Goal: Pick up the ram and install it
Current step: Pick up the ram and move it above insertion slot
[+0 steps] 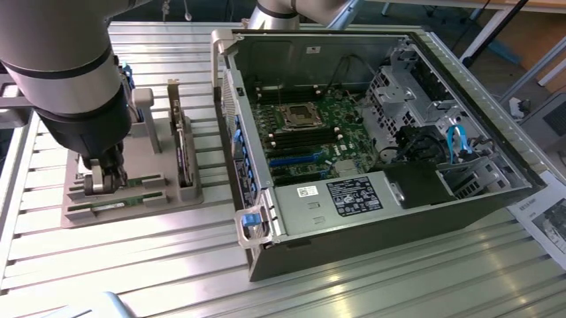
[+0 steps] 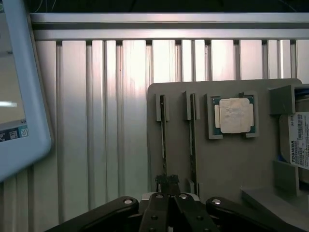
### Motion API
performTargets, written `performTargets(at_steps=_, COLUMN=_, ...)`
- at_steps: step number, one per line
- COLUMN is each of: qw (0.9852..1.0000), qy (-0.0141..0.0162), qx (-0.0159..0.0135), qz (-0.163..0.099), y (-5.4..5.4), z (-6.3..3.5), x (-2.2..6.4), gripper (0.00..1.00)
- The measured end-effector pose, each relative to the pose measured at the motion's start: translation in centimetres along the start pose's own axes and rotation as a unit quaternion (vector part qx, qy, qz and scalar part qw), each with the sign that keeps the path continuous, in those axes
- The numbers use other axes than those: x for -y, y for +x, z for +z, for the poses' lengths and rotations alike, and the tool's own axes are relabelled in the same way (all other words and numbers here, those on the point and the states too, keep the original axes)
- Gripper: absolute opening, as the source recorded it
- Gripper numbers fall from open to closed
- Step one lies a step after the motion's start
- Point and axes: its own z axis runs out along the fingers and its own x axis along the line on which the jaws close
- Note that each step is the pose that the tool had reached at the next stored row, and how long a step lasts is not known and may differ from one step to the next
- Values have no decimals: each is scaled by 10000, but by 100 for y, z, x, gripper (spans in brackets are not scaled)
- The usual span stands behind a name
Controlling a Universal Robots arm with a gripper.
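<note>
Gripper (image 2: 166, 182) fingers sit pinched almost together on the near end of one ram (image 2: 163, 140), which stands in its slot on the grey tray (image 2: 231, 164); it looks not yet lifted, and fitting it into the open computer (image 1: 398, 232) is left

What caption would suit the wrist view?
Black gripper at the end of a slim, edge-on memory stick, slotted in a grey tray beside a square silver processor chip.

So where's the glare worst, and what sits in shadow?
Exterior view: pale glare streaks run along the table slats in the foreground, and the inside of the case is dim. Wrist view: the slats shine brightest beside the rail, and the gripper is a dark shape.
</note>
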Motion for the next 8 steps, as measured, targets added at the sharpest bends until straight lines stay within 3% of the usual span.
performTargets(at_steps=8, qw=10000, qy=0, qx=6, qz=0, y=16, z=139, x=7, gripper=10)
